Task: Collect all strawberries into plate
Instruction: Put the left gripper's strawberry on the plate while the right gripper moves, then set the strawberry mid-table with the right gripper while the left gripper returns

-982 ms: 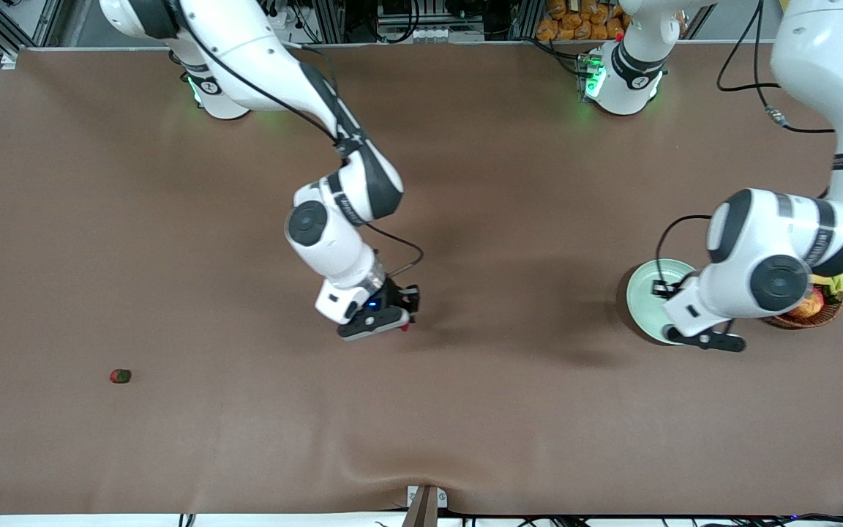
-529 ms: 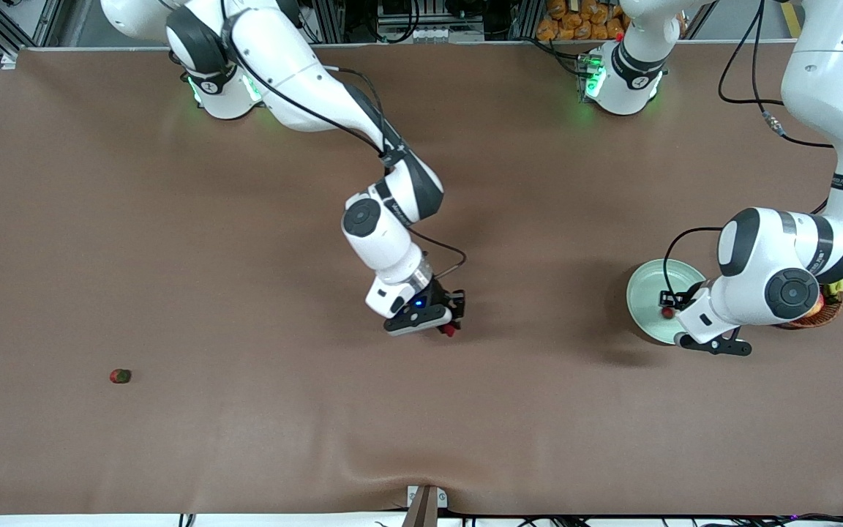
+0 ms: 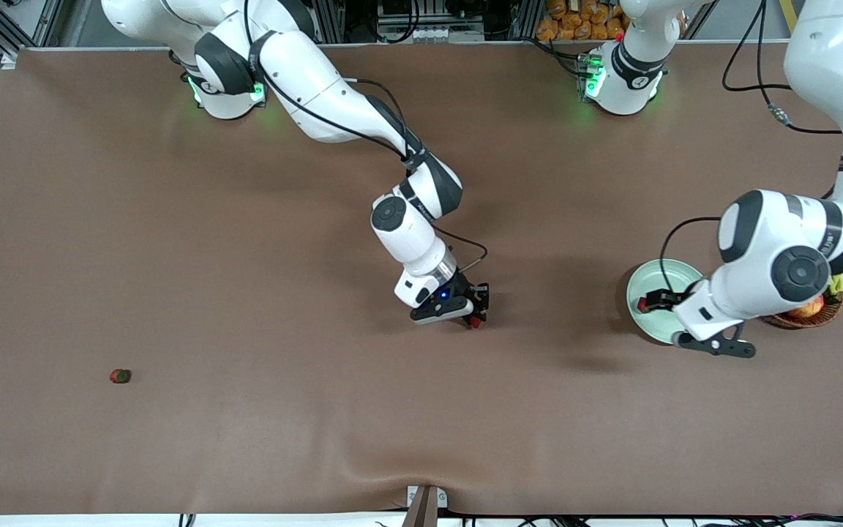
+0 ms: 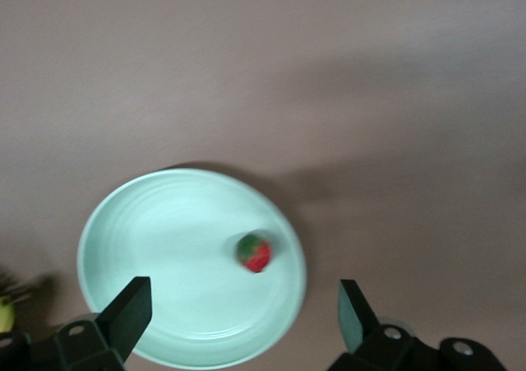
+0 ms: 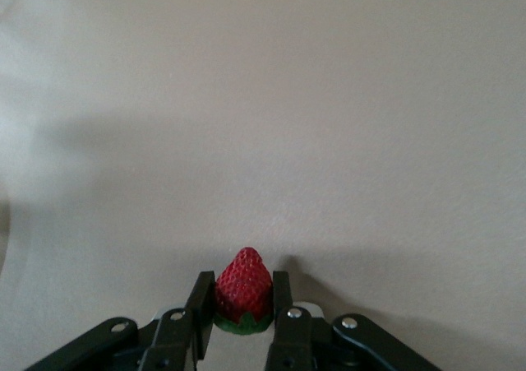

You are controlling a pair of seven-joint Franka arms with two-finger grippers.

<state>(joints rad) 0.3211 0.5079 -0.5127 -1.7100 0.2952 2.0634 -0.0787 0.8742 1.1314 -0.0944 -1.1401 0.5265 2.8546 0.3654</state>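
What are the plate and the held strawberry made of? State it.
Plate: looks like glazed ceramic or hard plastic, with a smooth mint sheen and faint concentric rings. Strawberry in the right end effector: probably moulded plastic, evenly dimpled and matte red.

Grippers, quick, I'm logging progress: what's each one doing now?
Left gripper: open over the plate.
Right gripper: shut on a strawberry, over the table's middle.

Bare brown surface lies between the right gripper and the round mint-green plate; the left gripper, spread wide, hangs over that plate, crowding it.
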